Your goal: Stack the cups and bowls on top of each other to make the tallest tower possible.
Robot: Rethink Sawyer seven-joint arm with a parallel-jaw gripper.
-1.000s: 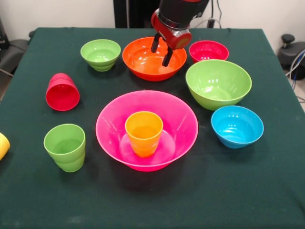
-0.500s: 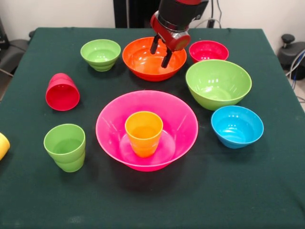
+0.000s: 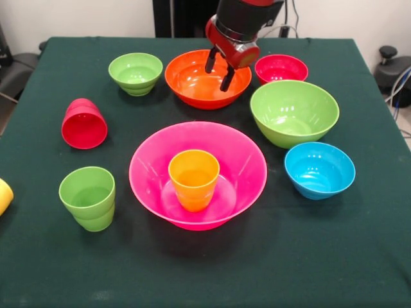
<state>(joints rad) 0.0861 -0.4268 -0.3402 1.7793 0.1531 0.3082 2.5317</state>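
Over the large orange bowl (image 3: 207, 80), near the far edge of the desk (image 3: 359, 256), hangs the gripper (image 3: 218, 70) with its two dark fingers (image 3: 210, 59) apart and empty, tips inside the rim of the bowl but not clearly touching it. Just beside this bowl, toward the far left corner, stands the small green bowl (image 3: 135, 73), and on the other side, toward the far right corner, the small red bowl (image 3: 281, 68). Near the right edge sits the large green bowl (image 3: 294, 112), and just in front of it, almost touching, the small blue bowl (image 3: 319, 170). In the middle of the desk rests the very large pink bowl (image 3: 160, 167), upright, with the orange cup (image 3: 193, 179) standing upright inside it on the bottom; nothing more stacked on these two. Toward the left edge lies the red cup (image 3: 84, 123) on its side, mouth turned toward the near edge. Nearer the front on the left side stands the green cup (image 3: 88, 197) upright, well apart from the pink bowl. At the very left edge shows only a part of the yellow cup (image 3: 4, 195), cut by the border of the view, so cannot tell how it lies. All bowls open upward, on a dark green cloth.
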